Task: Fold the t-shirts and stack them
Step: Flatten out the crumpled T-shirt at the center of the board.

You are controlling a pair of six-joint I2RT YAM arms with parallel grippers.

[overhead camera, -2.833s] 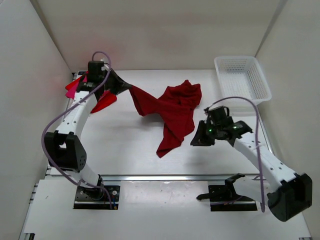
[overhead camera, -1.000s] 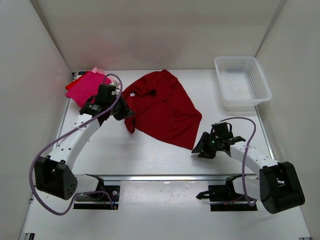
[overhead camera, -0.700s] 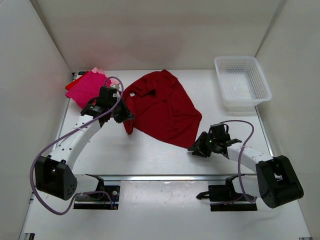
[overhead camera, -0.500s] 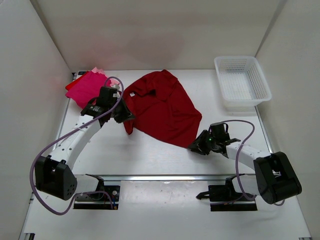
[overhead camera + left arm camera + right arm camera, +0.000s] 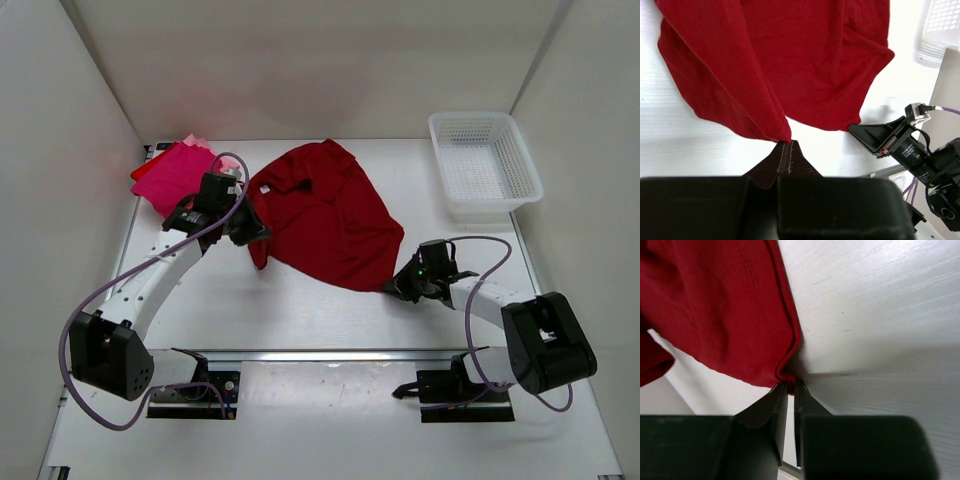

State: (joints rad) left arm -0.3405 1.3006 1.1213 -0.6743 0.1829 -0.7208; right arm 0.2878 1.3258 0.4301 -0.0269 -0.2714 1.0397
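I am working in a lab test cell: white panels (image 5: 300, 70) are enclosing the table (image 5: 300, 310), an aluminium rail (image 5: 320, 354) running along the frame's bottom.

The left gripper (image 5: 785, 146) clamps the left edge of the dark red shirt (image 5: 330, 215); the right gripper (image 5: 788, 386), arm low, pinches its near-right corner.
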